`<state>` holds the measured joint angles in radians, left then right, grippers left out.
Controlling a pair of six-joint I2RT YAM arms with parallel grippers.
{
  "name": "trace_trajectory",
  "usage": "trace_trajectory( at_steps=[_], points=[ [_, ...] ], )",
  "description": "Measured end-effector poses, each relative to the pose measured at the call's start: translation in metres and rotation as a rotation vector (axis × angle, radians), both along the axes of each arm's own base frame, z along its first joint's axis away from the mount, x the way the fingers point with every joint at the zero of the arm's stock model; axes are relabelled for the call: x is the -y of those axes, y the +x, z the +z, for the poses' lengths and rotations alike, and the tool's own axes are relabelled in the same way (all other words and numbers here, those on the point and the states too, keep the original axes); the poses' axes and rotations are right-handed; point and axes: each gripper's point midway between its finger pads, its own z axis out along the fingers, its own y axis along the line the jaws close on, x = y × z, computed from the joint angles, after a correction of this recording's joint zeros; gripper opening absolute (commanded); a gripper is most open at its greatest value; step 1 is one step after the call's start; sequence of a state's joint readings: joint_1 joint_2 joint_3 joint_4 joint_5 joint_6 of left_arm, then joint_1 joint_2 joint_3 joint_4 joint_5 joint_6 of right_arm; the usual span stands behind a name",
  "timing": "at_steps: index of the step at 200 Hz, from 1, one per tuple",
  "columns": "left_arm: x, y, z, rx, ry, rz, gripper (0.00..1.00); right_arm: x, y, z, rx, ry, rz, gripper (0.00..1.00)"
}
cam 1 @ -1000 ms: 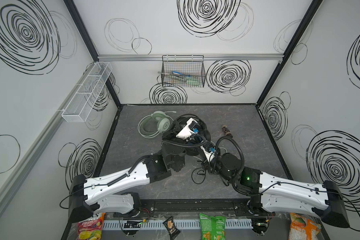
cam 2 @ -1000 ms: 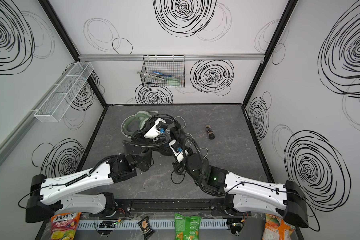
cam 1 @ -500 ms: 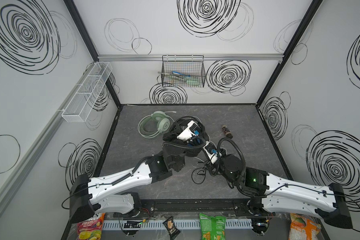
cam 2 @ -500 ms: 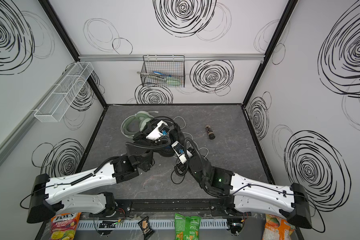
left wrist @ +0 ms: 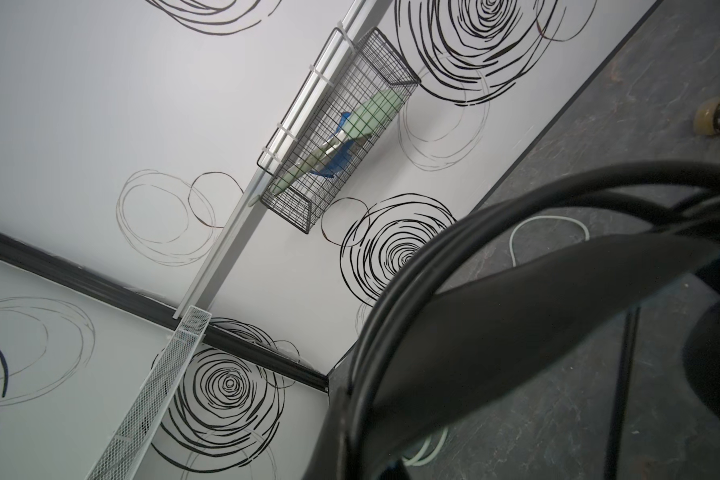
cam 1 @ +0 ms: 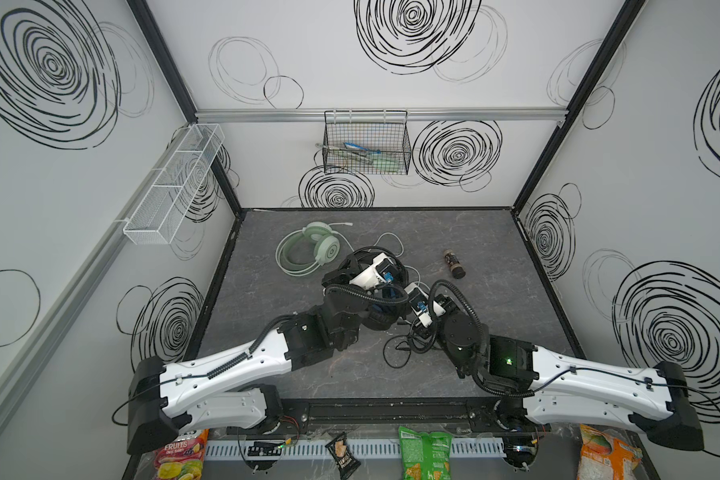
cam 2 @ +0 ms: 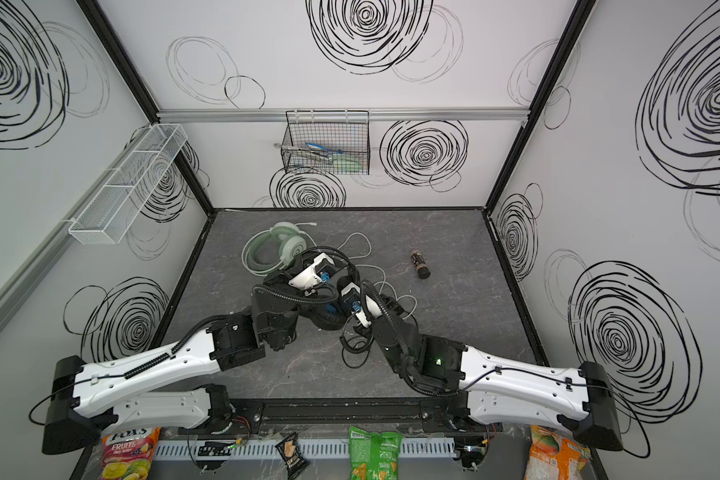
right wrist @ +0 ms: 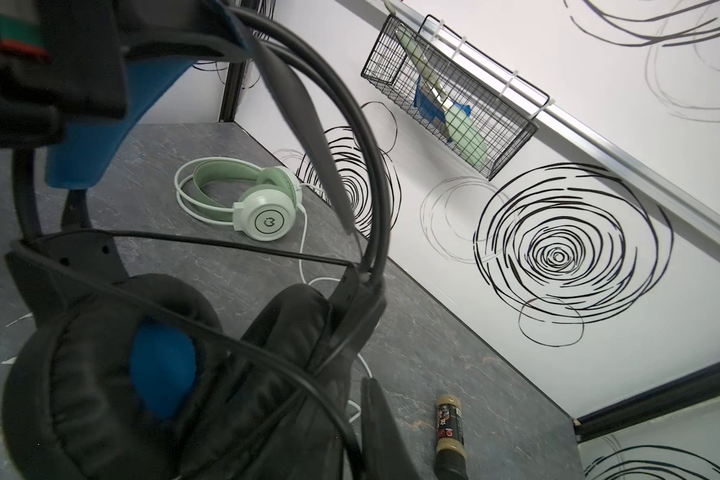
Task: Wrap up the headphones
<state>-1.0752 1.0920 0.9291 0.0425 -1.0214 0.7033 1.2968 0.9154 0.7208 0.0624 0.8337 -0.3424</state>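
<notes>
The black headphones [cam 1: 381, 320] [cam 2: 325, 318] hang mid-table. My left gripper [cam 1: 385, 266] is shut on their headband [left wrist: 516, 311]. Their ear cushions [right wrist: 163, 374] have blue inside, and black cable [right wrist: 225, 245] crosses them in loops. My right gripper [cam 1: 408, 299] sits just right of the cushions. One of its fingers [right wrist: 377, 419] shows, with the black cable pinched beside it; the other is hidden. Slack black cable [cam 1: 395, 353] lies on the table. The mint-green headphones [cam 1: 308, 253] [right wrist: 262, 208] lie flat at the back left, their white cable [cam 1: 391, 241] loose.
A small brown bottle [cam 1: 454, 264] [right wrist: 449, 432] lies on its side to the right. A black wire basket [cam 1: 366, 143] hangs on the back wall and a white mesh shelf [cam 1: 175, 183] on the left wall. Snack bags [cam 1: 425, 453] line the front edge.
My left gripper has lowered the black headphones slightly. The right arm has shifted a little to the right, staying beside the ear cushions.
</notes>
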Motion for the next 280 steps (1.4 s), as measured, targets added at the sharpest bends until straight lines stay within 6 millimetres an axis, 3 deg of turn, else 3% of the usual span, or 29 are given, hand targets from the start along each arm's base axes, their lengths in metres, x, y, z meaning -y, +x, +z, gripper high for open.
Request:
trace_trajectory(
  at_steps=[71, 124, 280],
  points=[
    [-0.003, -0.011, -0.015, -0.101, -0.024, -0.111, 0.00, 0.008, 0.014, 0.019, 0.065, 0.018, -0.030, 0.17],
    [-0.007, -0.015, -0.023, -0.155, -0.047, -0.148, 0.00, 0.028, 0.033, 0.033, 0.072, 0.090, -0.061, 0.18],
    [-0.015, -0.029, -0.016, -0.236, -0.292, -0.250, 0.00, 0.048, 0.076, 0.033, 0.014, 0.252, -0.104, 0.19]
  ],
)
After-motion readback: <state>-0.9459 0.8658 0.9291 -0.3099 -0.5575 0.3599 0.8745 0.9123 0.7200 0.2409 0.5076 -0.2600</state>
